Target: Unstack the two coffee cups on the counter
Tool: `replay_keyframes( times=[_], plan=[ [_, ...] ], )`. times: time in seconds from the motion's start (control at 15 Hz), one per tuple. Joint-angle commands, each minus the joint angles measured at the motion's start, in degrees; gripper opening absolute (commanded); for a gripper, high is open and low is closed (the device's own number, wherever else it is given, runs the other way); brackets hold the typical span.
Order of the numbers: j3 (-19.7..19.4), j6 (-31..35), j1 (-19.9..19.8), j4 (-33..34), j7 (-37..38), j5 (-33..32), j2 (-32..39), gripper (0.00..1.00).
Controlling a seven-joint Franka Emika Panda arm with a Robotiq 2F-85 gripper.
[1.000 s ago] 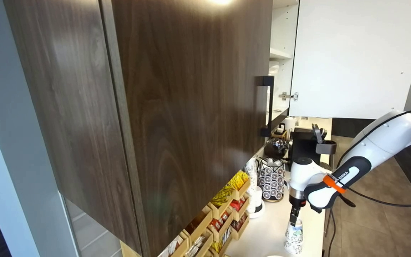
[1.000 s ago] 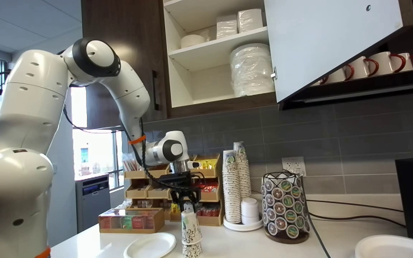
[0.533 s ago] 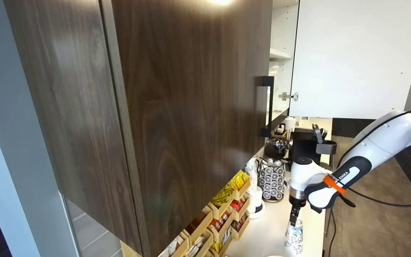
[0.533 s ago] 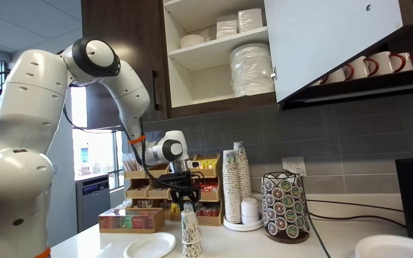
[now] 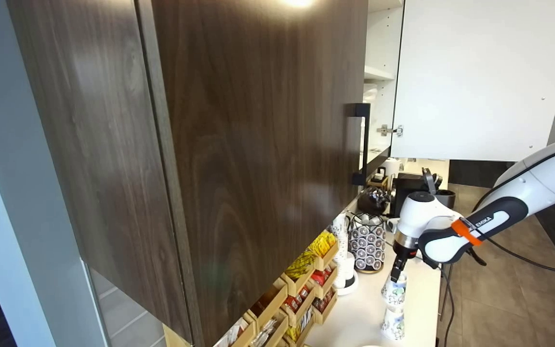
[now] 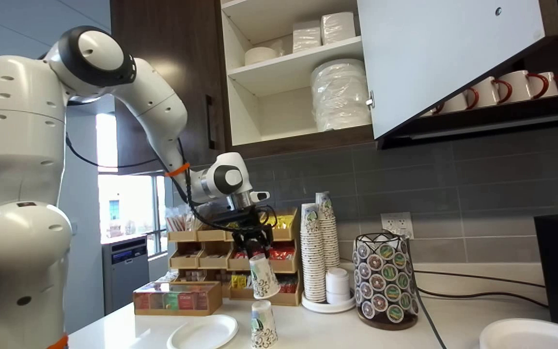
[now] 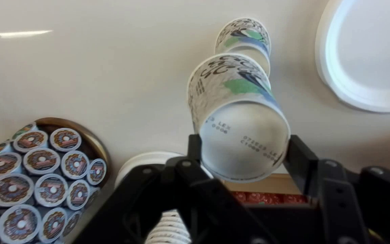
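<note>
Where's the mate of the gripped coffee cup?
In an exterior view, the free coffee cup stands upside down on the counter, bottom centre, right of the nearby white plate, below the held coffee cup.

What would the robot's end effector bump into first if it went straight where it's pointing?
Probably the lower cup: the end effector points down, a bit tilted, so the held cup would bump it. Depth is unclear; it might only clip the side.

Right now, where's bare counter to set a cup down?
Bare pale counter lies between the standing white printed paper cup and the dark cylindrical pod holder. It's tight between that cup and the nearby round white plate, and crowded around the tall white cup stacks.
</note>
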Motion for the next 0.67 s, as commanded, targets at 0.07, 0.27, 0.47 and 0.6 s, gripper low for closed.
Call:
replay_keyframes(
  times=[0.07, 0.27, 0.47, 0.6],
  plan=[
    [-0.9, -2.5, -2.7, -4.5, 1.5, 1.4, -8.8, 0.38],
    [-0.9, -1.6, -3.3, -3.0, -0.1, 1.9, -7.7, 0.63],
    [-1.6, -1.6, -3.6, -4.2, -2.0, 3.8, -9.3, 0.63],
    [-2.4, -1.3, -4.7, -3.6, -0.7, 4.0, -7.5, 0.38]
  ],
)
